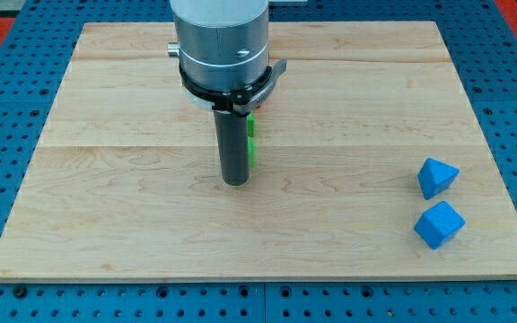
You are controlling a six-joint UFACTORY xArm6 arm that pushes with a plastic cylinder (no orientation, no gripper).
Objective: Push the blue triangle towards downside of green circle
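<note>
My tip (234,182) is a plain dark rod end with no jaws to open or close, and it rests on the wooden board (133,215) a little to the view's left of centre, hanging from the broad grey cylinder of my arm (220,40) that fills the view's top. Just behind the rod, on its right edge, slivers of two bright green blocks (252,148) peek out, the nearer one touching or nearly touching the rod; most of each is hidden, so I cannot make out their shapes. The blue triangle (437,176) sits well apart from my tip, far toward the view's right, near the board's right edge; it is a solid, saturated blue piece with sharp facets, a pointed top and a lighter upper face. Just below it, close but not touching, lies a second blue block (439,224), chunkier and more angular, its exact shape hard to tell. Between my tip and these two blue pieces stretches a wide run of bare board, and the same holds toward the view's left and bottom. The board is pale, smooth wood with fine grain and faint seams running across it. Around it shows a blue perforated base (510,99), studded with regular holes.
</note>
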